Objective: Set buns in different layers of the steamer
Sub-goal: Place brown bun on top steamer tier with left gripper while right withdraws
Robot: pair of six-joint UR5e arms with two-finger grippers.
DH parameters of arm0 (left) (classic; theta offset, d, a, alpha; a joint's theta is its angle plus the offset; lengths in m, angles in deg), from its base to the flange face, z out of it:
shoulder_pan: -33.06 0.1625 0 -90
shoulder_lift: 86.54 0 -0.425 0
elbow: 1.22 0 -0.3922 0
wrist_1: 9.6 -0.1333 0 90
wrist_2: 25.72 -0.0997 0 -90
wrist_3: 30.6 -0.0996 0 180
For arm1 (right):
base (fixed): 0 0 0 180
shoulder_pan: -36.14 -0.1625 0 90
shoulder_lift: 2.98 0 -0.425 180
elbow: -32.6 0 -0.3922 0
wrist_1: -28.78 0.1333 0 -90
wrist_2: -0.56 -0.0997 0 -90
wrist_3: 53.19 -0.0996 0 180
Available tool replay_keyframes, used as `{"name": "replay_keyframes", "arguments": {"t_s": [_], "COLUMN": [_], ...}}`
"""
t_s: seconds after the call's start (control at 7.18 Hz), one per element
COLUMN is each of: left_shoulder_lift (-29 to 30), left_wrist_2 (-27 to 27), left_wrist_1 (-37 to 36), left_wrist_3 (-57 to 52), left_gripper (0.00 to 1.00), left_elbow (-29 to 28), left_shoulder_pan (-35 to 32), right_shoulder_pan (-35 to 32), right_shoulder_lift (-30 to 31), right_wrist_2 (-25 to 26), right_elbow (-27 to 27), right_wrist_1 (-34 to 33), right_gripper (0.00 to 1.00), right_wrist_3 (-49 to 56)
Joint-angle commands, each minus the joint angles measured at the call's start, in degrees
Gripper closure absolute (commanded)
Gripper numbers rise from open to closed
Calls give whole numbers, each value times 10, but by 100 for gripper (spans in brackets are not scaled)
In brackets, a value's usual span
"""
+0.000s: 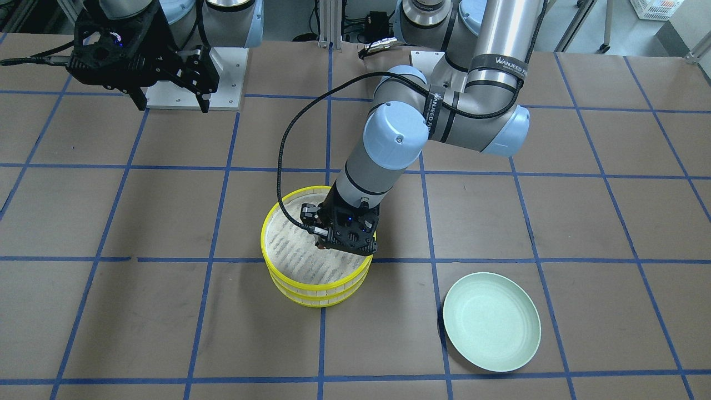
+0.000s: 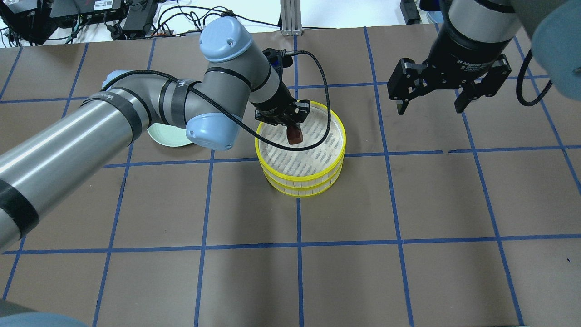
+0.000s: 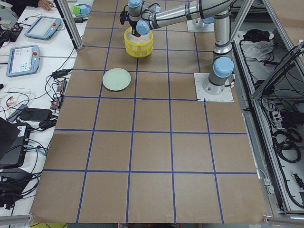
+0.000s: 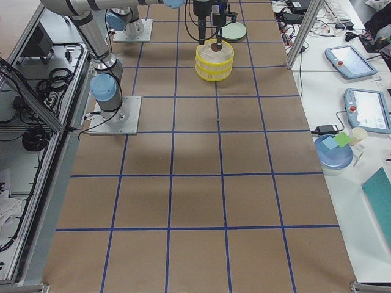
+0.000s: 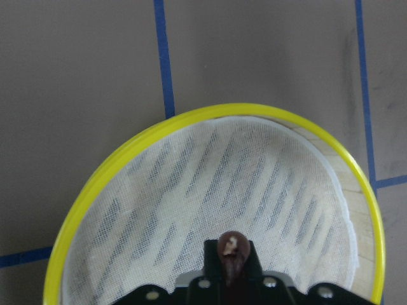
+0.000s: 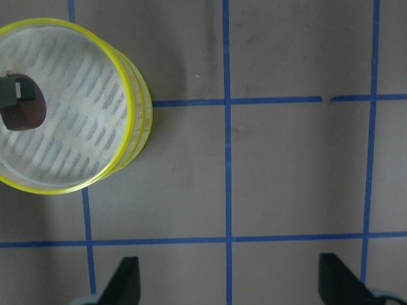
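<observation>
Pale green plate — on brown table (blue tape grid).

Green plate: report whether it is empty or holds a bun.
Empty: the green plate shows only its bare pale floor in the front-facing view.

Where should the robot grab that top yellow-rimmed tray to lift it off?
Probably the thin upright wall of the top tray, from straight above, one finger inside the yellow rim and one outside. The side nearer the open right end effector looks best, since the left end effector holds the brown bun over the other side.
</observation>
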Motion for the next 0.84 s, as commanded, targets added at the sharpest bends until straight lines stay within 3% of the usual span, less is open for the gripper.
{"name": "replay_keyframes", "arguments": {"t_s": [0.0, 0.14, 0.28, 0.42, 0.7], "left_shoulder_lift": [-7, -14, -27, -48, -83], "left_wrist_2": [-4, -7, -47, -70, -124], "left_wrist_1": [0, 12, 46, 114, 218], "left_wrist_3": [1, -8, -8, -9, -109], "left_gripper": [0, 0, 0, 0, 0], "left_elbow": [-2, -6, -16, -44, -89], "left_shoulder_pan": [-4, 0, 6, 22, 83], "right_shoulder_pan": [1, 0, 0, 0, 0], "right_shoulder_lift": [-2, -4, -4, -4, -4], "right_wrist_2": [2, -2, -2, -3, 1], "right_elbow": [-1, 0, 0, 0, 0], "right_wrist_1": [-43, -43, -41, -42, -42], "right_gripper": [0, 0, 0, 0, 0], "right_wrist_3": [3, 3, 3, 3, 4]}}
